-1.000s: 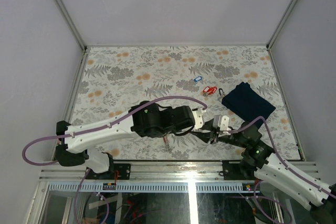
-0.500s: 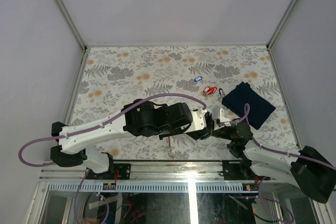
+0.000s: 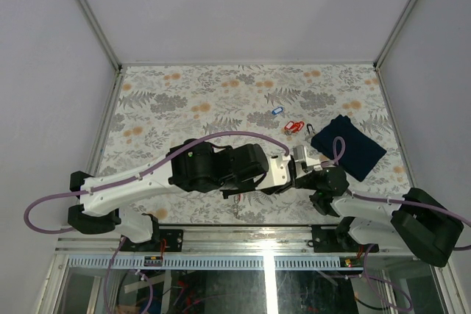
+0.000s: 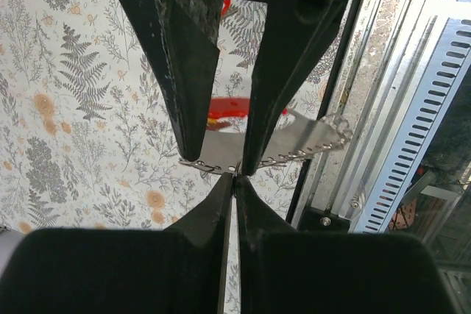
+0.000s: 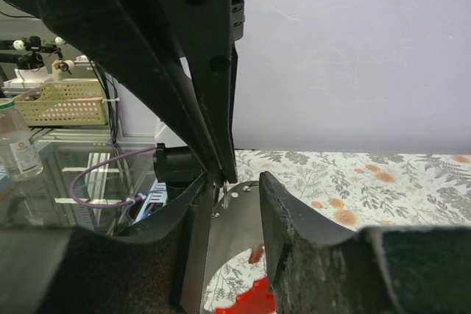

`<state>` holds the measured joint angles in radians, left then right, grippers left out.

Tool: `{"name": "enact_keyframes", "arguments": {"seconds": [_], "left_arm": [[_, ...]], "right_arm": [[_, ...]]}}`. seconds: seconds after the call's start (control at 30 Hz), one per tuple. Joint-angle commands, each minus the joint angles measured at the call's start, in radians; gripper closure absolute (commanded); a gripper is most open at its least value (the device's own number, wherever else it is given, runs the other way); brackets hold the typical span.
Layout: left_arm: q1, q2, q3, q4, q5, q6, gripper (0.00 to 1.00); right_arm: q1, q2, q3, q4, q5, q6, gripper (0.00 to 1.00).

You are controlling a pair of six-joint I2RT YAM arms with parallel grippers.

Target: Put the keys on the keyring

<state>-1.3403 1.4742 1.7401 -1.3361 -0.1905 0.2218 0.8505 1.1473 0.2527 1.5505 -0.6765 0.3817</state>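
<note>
Silvery key (image 4: pixel 302 136) with red tag (image 4: pixel 224 112) sits between the parted fingers of the right gripper (image 4: pixel 221 161), contact indeterminate, touching the bead chain (image 4: pixel 202 165) pinched by the left gripper (image 4: pixel 235 176), fingers pressed together.

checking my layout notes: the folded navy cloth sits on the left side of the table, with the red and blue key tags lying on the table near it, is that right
Not quite. The navy cloth sits on the right side of the table, not the left; the top external view shows it. The rest holds: the red key tags and the blue key tag lie on the table near it.
</note>
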Motion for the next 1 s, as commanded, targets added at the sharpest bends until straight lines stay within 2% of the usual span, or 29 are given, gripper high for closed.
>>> {"name": "enact_keyframes", "arguments": {"seconds": [0.0,0.27,0.47,0.57,0.63,0.7,0.8,0.97], "left_arm": [[-0.005,-0.025,0.043,0.026,0.005,0.02,1.0],[-0.005,-0.02,0.045,0.025,0.01,0.018,1.0],[-0.005,-0.021,0.045,0.023,0.013,0.016,1.0],[-0.006,-0.022,0.041,0.023,0.013,0.016,1.0],[-0.006,-0.025,0.041,0.022,0.014,0.015,1.0],[-0.007,-0.027,0.041,0.021,0.017,0.014,1.0],[-0.006,-0.031,0.041,0.02,0.017,0.012,1.0],[-0.01,-0.033,0.038,0.018,0.021,0.012,1.0]], "right_arm": [[0.029,0.02,0.038,0.119,-0.022,-0.014,0.62],[0.066,0.072,0.049,0.14,-0.011,-0.02,0.65],[0.079,0.082,0.05,0.142,-0.001,-0.025,0.79],[0.081,0.075,0.051,0.139,0.0,-0.03,0.91],[0.082,0.065,0.05,0.129,0.003,-0.035,0.94],[0.081,0.048,0.047,0.107,0.006,-0.044,0.91],[0.082,0.014,0.042,0.069,0.008,-0.069,0.74],[0.081,-0.071,0.039,-0.042,0.011,-0.129,0.71]]}}
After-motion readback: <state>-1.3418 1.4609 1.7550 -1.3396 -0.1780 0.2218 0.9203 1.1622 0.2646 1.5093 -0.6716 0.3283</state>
